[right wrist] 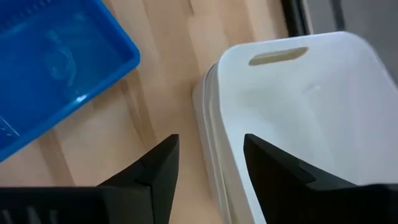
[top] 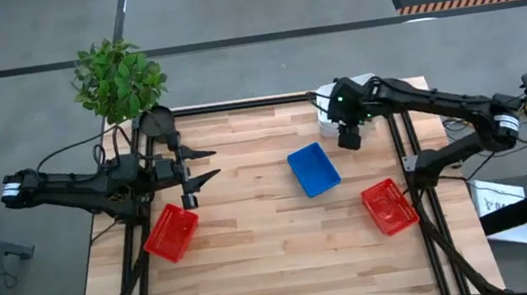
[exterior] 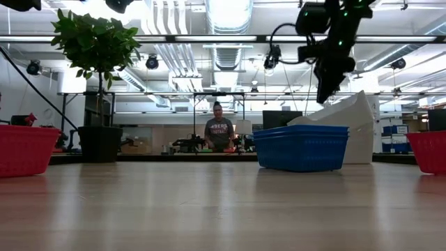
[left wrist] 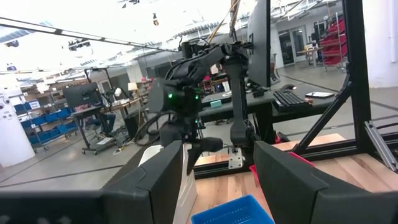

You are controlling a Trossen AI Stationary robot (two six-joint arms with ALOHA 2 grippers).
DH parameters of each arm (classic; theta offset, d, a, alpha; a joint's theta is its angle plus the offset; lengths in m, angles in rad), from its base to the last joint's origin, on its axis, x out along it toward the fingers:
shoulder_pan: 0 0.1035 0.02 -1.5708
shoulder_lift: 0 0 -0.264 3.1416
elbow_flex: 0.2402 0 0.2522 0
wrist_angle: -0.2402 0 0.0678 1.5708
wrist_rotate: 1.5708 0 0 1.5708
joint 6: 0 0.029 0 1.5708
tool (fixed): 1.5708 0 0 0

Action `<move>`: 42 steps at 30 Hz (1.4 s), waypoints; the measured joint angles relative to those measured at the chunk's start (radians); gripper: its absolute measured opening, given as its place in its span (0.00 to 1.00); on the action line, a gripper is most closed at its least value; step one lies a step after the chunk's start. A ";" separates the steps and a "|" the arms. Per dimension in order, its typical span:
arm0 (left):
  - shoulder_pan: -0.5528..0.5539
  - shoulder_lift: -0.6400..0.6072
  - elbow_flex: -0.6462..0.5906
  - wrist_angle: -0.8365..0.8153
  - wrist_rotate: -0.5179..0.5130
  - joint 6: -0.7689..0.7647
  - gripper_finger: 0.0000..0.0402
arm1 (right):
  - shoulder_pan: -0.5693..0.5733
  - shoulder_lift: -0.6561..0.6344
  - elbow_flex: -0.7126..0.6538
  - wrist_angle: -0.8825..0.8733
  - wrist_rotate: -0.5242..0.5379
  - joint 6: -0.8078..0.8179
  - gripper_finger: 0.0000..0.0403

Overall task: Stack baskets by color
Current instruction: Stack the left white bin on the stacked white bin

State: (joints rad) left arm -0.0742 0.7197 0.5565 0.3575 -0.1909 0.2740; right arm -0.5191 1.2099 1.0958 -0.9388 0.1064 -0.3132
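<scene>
The wooden table (top: 277,257) carries my work. My right gripper (right wrist: 208,163), fingers spread and empty, hangs above the white baskets (right wrist: 298,118) at the far right corner. The blue basket (top: 314,169) sits mid-table. My left gripper (top: 207,165) waits partly open.

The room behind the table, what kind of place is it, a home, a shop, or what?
Most likely an open-plan robotics lab or industrial workspace. Exposed ceiling ducts and strip lights run overhead, desks with monitors and a keyboard stand around, and a person is at a cluttered bench behind the wooden table.
</scene>
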 joint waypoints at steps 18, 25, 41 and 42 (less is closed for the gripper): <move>0.000 0.000 -0.001 -0.001 0.000 0.000 0.45 | -0.050 0.170 -0.003 -0.001 0.105 -0.110 0.33; 0.000 0.000 -0.001 -0.001 0.000 0.000 0.45 | -0.056 0.201 -0.003 -0.016 0.104 -0.157 0.05; 0.000 0.000 -0.001 0.000 0.000 0.000 0.45 | -0.056 0.004 -0.002 -0.009 -0.004 -0.141 0.02; 0.000 0.000 -0.001 0.000 0.000 0.000 0.45 | -0.057 -0.013 -0.012 0.019 -0.024 -0.153 0.02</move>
State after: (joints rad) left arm -0.0742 0.7197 0.5556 0.3574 -0.1909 0.2737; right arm -0.5756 1.1973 1.0838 -0.9200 0.0827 -0.4659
